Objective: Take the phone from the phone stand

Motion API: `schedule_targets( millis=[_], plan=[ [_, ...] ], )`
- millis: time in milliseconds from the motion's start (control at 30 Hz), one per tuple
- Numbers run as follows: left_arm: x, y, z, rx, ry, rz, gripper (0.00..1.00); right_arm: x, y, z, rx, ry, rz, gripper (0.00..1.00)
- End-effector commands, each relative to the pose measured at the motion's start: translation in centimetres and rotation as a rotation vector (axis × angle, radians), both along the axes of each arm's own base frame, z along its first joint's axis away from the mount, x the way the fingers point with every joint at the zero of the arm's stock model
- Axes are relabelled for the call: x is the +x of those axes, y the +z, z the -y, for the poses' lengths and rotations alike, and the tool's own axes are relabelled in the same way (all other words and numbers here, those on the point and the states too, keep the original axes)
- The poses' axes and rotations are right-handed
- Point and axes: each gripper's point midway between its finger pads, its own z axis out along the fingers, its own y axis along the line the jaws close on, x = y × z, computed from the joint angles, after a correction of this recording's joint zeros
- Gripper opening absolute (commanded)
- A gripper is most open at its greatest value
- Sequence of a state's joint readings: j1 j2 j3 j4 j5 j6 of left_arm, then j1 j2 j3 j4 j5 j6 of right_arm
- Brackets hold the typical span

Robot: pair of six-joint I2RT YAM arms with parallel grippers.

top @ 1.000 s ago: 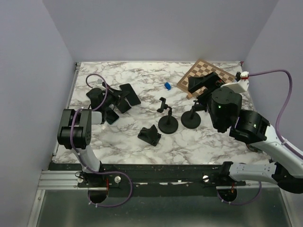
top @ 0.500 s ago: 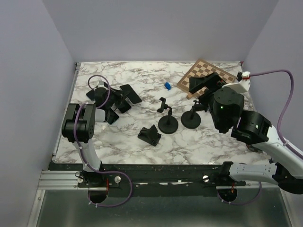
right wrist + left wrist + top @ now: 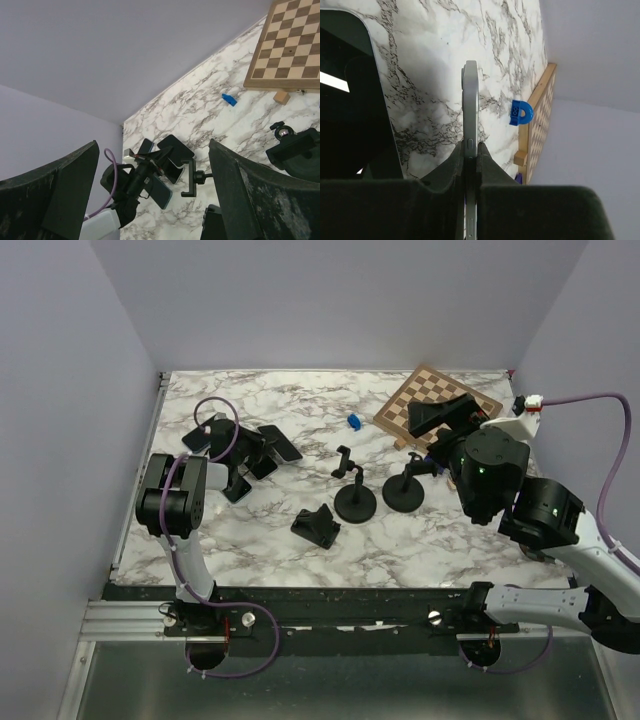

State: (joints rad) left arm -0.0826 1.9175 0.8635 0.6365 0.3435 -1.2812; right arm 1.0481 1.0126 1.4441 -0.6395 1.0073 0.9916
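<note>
My left gripper [image 3: 252, 448] is shut on a grey phone [image 3: 470, 107], seen edge-on between its fingers and held over the marble table at the left. In the top view the phone [image 3: 266, 446] sits among other phones. In the right wrist view the left gripper [image 3: 161, 156] is just left of the clamp stand [image 3: 189, 177]. That clamp stand [image 3: 351, 485] holds nothing, and a second round-base stand [image 3: 403, 488] is beside it. My right gripper [image 3: 440, 420] is open and empty, raised above the table's right side, and its two fingers frame the right wrist view.
Several other phones lie flat at the left [image 3: 196, 440] [image 3: 238, 486] [image 3: 345, 100]. A small black wedge stand [image 3: 317, 526] is near the front. A blue block [image 3: 353, 421] [image 3: 521, 112] lies at the back centre and a chessboard [image 3: 440, 400] [image 3: 290, 45] at the far right.
My left gripper has moved down and turned a little with the phone in it. My right arm has drifted slightly to the right.
</note>
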Motion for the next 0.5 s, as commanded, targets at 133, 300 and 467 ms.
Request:
schedule_targets(
  millis=[133,300,467],
  plan=[
    [1.3,0.7,-0.3,0.014,0.040,-0.017,0.17,0.2,-1.0,-0.4,-0.011,-0.013,-0.025,0.96],
    [1.6,0.2,-0.7,0.067,0.040,-0.030,0.19,0.3,-1.1,-1.1,-0.006,0.005,-0.031,0.96],
    [1.9,-0.1,-0.5,0.070,0.029,-0.034,0.23,0.2,-1.1,-1.2,-0.002,0.013,-0.033,0.96]
  ],
)
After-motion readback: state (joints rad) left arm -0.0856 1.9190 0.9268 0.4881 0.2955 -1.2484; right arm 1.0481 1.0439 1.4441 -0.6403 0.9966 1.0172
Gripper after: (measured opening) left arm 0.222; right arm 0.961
